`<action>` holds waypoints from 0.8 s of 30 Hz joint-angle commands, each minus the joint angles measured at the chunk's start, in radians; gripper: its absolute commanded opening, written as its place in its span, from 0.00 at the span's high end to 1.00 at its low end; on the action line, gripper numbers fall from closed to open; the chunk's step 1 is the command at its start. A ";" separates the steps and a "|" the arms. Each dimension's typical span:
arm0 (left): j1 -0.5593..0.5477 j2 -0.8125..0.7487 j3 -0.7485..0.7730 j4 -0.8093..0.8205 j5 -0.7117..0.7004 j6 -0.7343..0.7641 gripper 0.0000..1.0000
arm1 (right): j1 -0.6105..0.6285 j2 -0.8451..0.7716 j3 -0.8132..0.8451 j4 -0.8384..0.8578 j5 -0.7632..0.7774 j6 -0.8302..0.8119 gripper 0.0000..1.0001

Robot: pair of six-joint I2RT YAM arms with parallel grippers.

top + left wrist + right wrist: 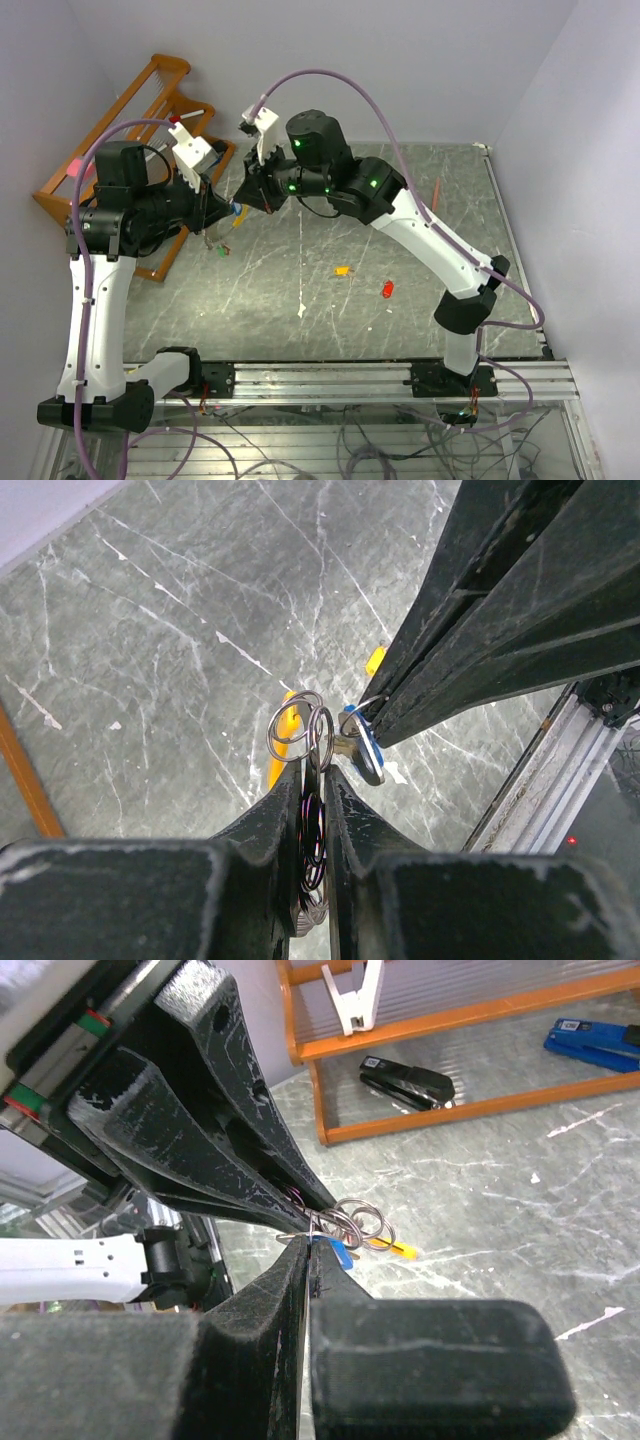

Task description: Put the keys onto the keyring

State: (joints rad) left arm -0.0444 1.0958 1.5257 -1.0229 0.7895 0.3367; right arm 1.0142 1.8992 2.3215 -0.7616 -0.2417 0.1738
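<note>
Key-to-ring threading, mid-air over far-left of table [260,300].
L gripper [318,778] clenched on keyring [316,726]; R gripper [308,1244] pinching blue key [338,1252] against it. Risk: thin tip grip, so key may twist out or ring may pivot if R pushes off-axis. 2 loose keys [342,270] wait on table. No legible writing; stapler [408,1078] label too small.

blocked: wooden rack [110,130] behind left pincer [228,209] | right pincer [244,196] tip-to-tip with it | free: table [270,290] on near side
</note>
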 commanded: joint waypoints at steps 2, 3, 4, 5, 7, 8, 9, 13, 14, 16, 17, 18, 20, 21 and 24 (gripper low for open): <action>-0.013 -0.014 0.017 -0.003 0.002 0.022 0.93 | 0.003 0.025 0.048 0.002 0.005 0.015 1.00; -0.012 -0.013 0.019 -0.004 0.002 0.024 0.93 | 0.003 0.027 0.048 0.000 0.002 0.014 1.00; -0.014 -0.012 0.019 -0.005 0.000 0.026 0.93 | 0.004 0.030 0.049 -0.003 0.001 0.015 1.00; -0.015 -0.012 0.020 -0.007 -0.001 0.028 0.93 | 0.004 0.033 0.049 -0.007 0.000 0.015 1.00; -0.017 -0.011 0.022 -0.011 -0.004 0.037 0.93 | 0.003 0.037 0.049 -0.016 -0.003 0.015 1.00; -0.018 -0.011 0.023 -0.014 -0.005 0.038 0.93 | 0.004 0.037 0.048 -0.019 -0.008 0.015 1.00; -0.018 -0.011 0.024 -0.015 -0.006 0.040 0.93 | 0.003 0.037 0.047 -0.021 -0.009 0.015 1.00; -0.021 -0.005 0.035 -0.034 -0.021 0.060 0.93 | 0.003 0.029 0.040 -0.043 -0.005 0.012 1.00; -0.023 -0.003 0.039 -0.039 -0.025 0.067 0.93 | 0.004 0.024 0.037 -0.045 -0.003 0.012 1.00; -0.025 -0.001 0.043 -0.044 -0.030 0.073 0.93 | 0.004 0.014 0.028 -0.046 0.001 0.013 1.00; -0.026 -0.001 0.040 -0.045 -0.033 0.073 0.93 | 0.003 0.010 0.025 -0.046 0.002 0.013 1.00; -0.026 -0.001 0.038 -0.043 -0.037 0.073 0.93 | 0.003 0.008 0.024 -0.049 0.000 0.013 1.00; -0.027 -0.001 0.034 -0.042 -0.042 0.074 0.93 | 0.003 0.005 0.023 -0.053 -0.004 0.013 1.00; -0.029 -0.002 0.036 -0.044 -0.043 0.075 0.93 | 0.003 0.004 0.021 -0.055 -0.006 0.013 1.00; -0.033 0.002 0.047 -0.055 -0.055 0.092 0.93 | 0.004 0.008 0.022 -0.065 -0.032 0.012 1.00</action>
State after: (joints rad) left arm -0.0647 1.0977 1.5307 -1.0672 0.7540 0.3943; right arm 1.0145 1.9282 2.3447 -0.8066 -0.2478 0.1833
